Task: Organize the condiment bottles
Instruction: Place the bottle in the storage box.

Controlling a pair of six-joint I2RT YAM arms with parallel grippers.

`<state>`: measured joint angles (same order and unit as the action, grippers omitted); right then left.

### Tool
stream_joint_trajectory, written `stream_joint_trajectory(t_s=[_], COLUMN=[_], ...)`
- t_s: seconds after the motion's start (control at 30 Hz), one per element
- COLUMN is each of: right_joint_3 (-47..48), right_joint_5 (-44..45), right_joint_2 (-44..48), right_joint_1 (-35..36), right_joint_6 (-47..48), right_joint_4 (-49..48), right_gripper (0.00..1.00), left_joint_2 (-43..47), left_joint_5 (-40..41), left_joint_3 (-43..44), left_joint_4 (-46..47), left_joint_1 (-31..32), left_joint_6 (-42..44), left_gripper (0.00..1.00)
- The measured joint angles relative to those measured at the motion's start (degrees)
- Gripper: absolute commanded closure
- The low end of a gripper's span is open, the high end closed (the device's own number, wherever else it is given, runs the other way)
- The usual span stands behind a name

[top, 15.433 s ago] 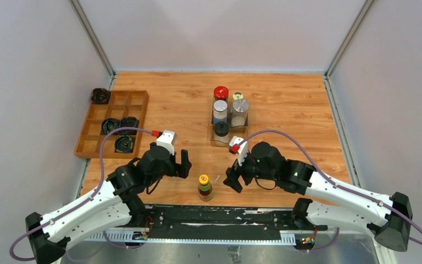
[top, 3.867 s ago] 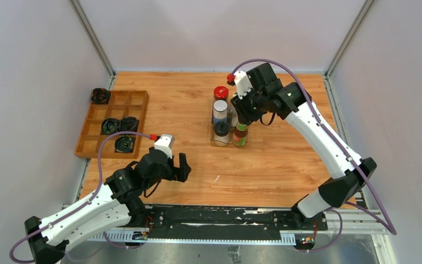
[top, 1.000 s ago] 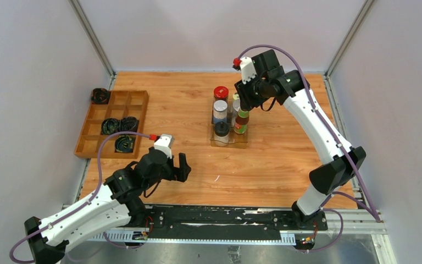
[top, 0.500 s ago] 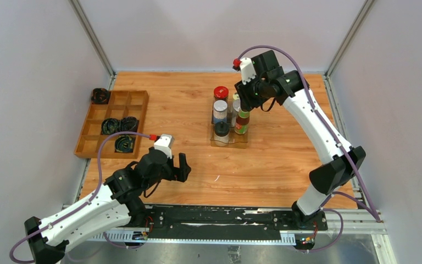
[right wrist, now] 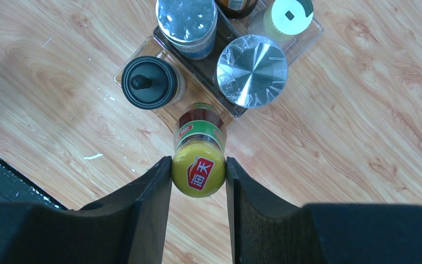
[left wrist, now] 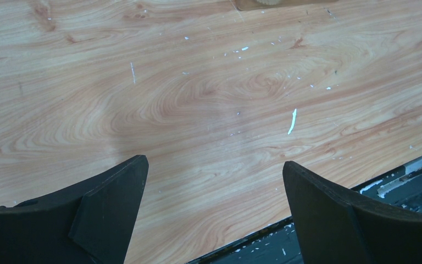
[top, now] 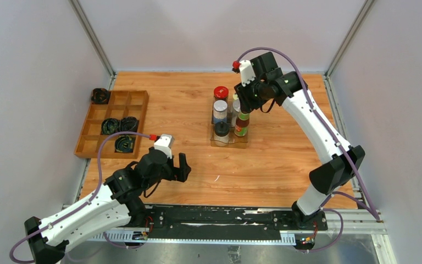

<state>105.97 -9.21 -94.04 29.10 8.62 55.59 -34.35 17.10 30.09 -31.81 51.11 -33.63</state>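
My right gripper (right wrist: 199,173) is shut on the yellow cap of the brown sauce bottle (right wrist: 199,165), both fingers against the cap. The bottle (top: 242,124) hangs upright, its base at the near right slot of the clear rack (top: 236,142); I cannot tell whether it rests there. In the rack stand the black-capped jar (right wrist: 149,82), silver-lidded jar (right wrist: 251,70), blue-labelled jar (right wrist: 187,22) and yellow-capped shaker (right wrist: 288,15). The red-lidded jar (top: 221,92) is at the back. My left gripper (left wrist: 214,181) is open over bare wood at the front left.
A wooden compartment tray (top: 88,146) at the far left holds black coiled bundles (top: 112,125); another bundle (top: 100,95) lies in its back left compartment. The table's front edge and black rail (left wrist: 395,176) run just under my left gripper.
The right gripper has moved far toward the back with the sauce bottle in it. The left arm has not moved.
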Motion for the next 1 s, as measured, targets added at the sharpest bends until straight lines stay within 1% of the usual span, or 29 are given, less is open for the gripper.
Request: stream_joint_trajectory(t_s=[0.5, 1.0], right_joint_3=[-0.1, -0.2], right_joint_5=[-1.3, -1.3], right_joint_2=[-0.2, -2.7], right_joint_1=[0.0, 0.0], right_joint_6=[-0.1, -0.3], right_joint_4=[-0.3, -0.7], right_gripper=[0.73, 0.73], left_joint_2=[0.1, 0.2], left_joint_5=[0.0, 0.0], left_joint_3=[-0.1, -0.7], left_joint_4=[0.1, 0.4], left_joint_1=[0.0, 0.0], left_joint_6=[0.0, 0.0], left_gripper=[0.0, 0.0])
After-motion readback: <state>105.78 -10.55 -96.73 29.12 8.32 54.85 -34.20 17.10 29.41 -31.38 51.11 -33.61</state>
